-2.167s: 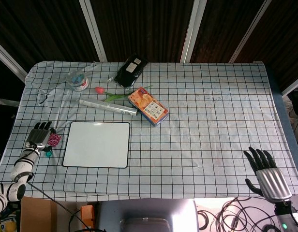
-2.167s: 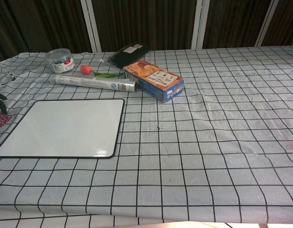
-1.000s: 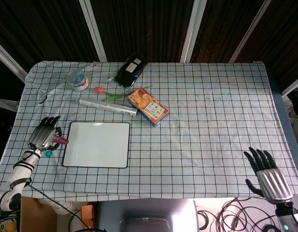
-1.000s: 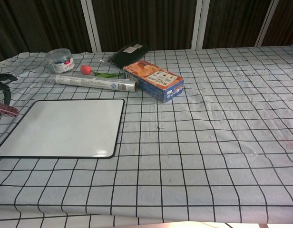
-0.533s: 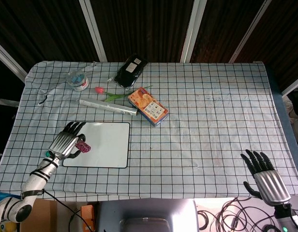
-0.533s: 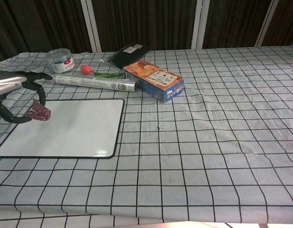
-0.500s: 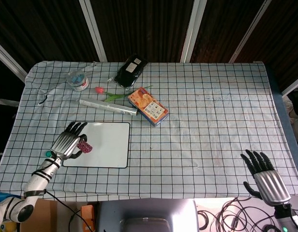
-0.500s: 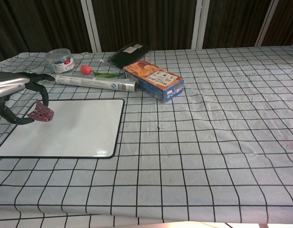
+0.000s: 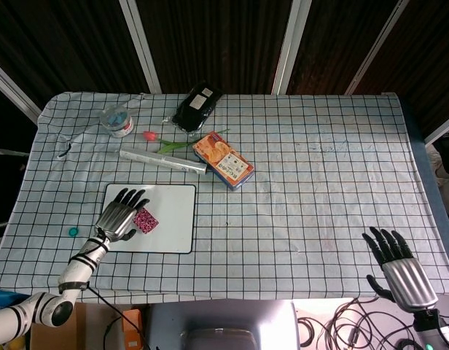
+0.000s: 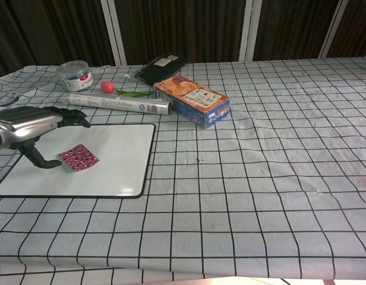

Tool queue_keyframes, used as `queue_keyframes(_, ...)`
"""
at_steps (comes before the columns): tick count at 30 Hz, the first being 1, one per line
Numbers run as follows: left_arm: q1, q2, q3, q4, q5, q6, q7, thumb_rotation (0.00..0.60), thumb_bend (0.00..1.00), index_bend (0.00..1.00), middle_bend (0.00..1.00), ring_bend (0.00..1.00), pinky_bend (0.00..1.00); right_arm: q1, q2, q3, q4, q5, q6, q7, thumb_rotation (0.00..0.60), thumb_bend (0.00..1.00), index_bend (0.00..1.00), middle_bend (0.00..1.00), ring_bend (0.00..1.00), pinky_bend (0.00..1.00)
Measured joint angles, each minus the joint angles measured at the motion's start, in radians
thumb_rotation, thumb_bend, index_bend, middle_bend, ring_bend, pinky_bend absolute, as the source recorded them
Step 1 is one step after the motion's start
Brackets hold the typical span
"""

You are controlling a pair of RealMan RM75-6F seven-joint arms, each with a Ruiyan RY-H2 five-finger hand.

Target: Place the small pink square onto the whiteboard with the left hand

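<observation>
- Head view. The left hand (image 9: 119, 217) lies over the left part of the whiteboard (image 9: 173, 226), fingers spread and pointing up the table. The pink square (image 9: 145, 220) lies flat on the board just beside the hand's right edge. Whether a fingertip touches it cannot be told from above.
- Head view. The right hand (image 9: 401, 267) hovers over the near right corner of the table (image 9: 326, 182), well apart from the board, fingers apart and holding nothing.
- Head view, other things. Beyond the board lie a foil roll (image 9: 163, 161), a snack box (image 9: 223, 160), a tulip (image 9: 157, 138), a black pouch (image 9: 197, 105) and a small tub (image 9: 116, 119).
- Chest view. The left hand (image 10: 30, 129) hovers palm down over the board's left half (image 10: 120, 155), fingers extended, thumb bent down toward the surface. The pink square (image 10: 78, 158) lies flat on the white surface just right of the thumb, with a visible gap; the hand grips nothing.
- Step in hand, as a judgement. The square appears released on the board, so placement looks done. The next move calls for lifting the left hand clear without brushing the square.
</observation>
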Motion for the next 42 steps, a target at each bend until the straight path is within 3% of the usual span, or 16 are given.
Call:
queue_keyframes(2,0.005,0.006,0.003,-0.004,0.001,0.013,0.004,0.600,0.30,0.17,0.00,0.00,0.00,-0.003,-0.007,0.003,0.005,-0.002,0.012,0.001,0.600,0.25,0.00,0.00,0.00,0.05)
queue_keyframes(7,0.040,0.037,0.004,-0.023,0.016,0.094,-0.014,0.600,0.30,0.39,0.00,0.00,0.01,-0.004,-0.012,0.004,0.010,0.002,0.006,0.002,0.600,0.25,0.00,0.00,0.00,0.05)
queue_keyframes(10,0.083,0.081,0.006,-0.023,0.015,0.149,-0.057,0.600,0.32,0.44,0.00,0.00,0.02,-0.002,-0.013,0.003,0.009,0.003,-0.002,-0.006,0.600,0.25,0.00,0.00,0.00,0.05)
queue_keyframes(21,0.157,0.131,0.041,0.109,-0.104,0.049,-0.135,0.600,0.33,0.43,0.00,0.00,0.02,0.003,-0.019,0.000,0.003,-0.011,-0.003,-0.011,0.600,0.25,0.00,0.00,0.00,0.05)
queue_keyframes(29,0.187,0.091,0.061,0.217,-0.070,0.015,-0.227,0.600,0.33,0.40,0.00,0.00,0.02,0.007,-0.023,-0.001,0.001,-0.011,-0.012,-0.024,0.600,0.25,0.00,0.00,0.00,0.05)
queue_keyframes(42,0.191,0.023,0.059,0.327,-0.023,-0.008,-0.271,0.600,0.33,0.40,0.00,0.00,0.02,0.006,-0.020,-0.002,-0.002,-0.003,-0.016,-0.028,0.600,0.25,0.00,0.00,0.00,0.05)
